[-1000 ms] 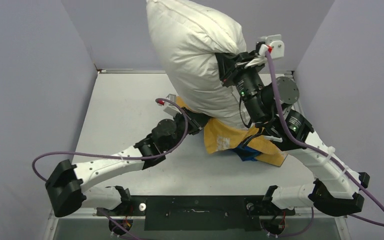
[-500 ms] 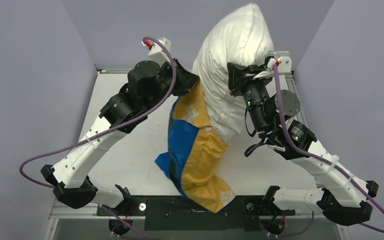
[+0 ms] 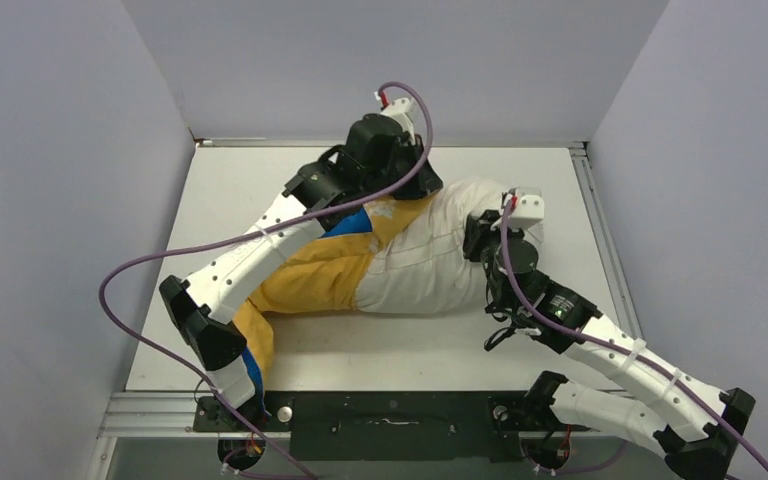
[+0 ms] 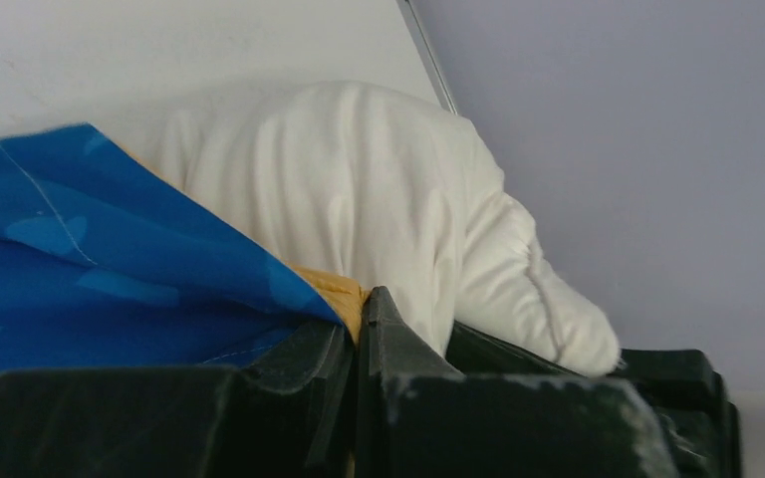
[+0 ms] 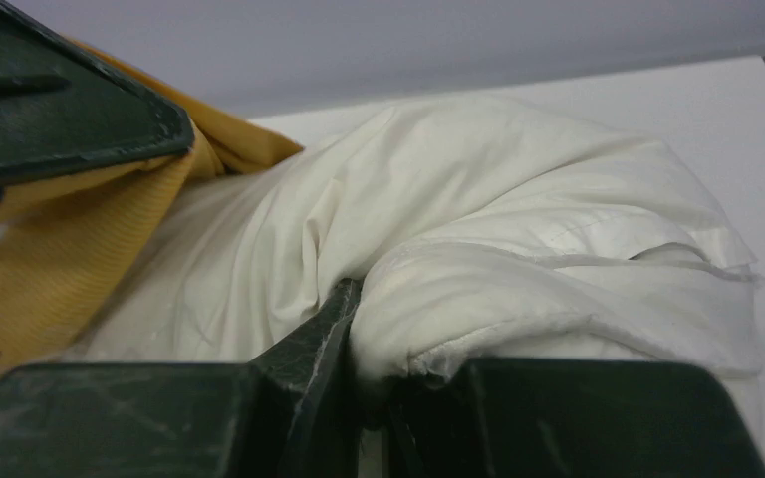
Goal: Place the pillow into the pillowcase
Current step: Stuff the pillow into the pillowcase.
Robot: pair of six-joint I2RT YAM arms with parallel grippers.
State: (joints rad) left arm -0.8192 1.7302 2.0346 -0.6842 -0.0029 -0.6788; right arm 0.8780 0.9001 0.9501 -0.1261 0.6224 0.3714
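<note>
Entry one: thin fabric pillowcase [image 3: 305, 278], orange-yellow face up, bright blue showing along its edges. It hangs above the white table [image 3: 230, 190] and trails off to the left of my left fingers, toward the near edge. The far end of it looks limp, so I judge the filling is not yet seated deep.

Entry two: left gripper [image 4: 359, 324]. The fingers are pinched tight on the hem of the case mouth, with blue cloth to their left and a sliver of orange caught between them. I hold the hem there so the mouth has an anchor and can be drawn along.

Entry three: large plump off-white pillow [image 3: 425, 262] of crinkly fabric. It is held up between the grippers, its left part inside the case and its right part bare. It bulges just beyond the left fingers and spans across to the right ones.

Entry four: right gripper [image 5: 364, 334]. The fingers are clamped narrow on a fold of the bare end, beside the stitched seam, and the orange mouth lies ahead and to their left. I grip that end so I can push against the left arm's pull. I reckon about half the job remains.
</note>
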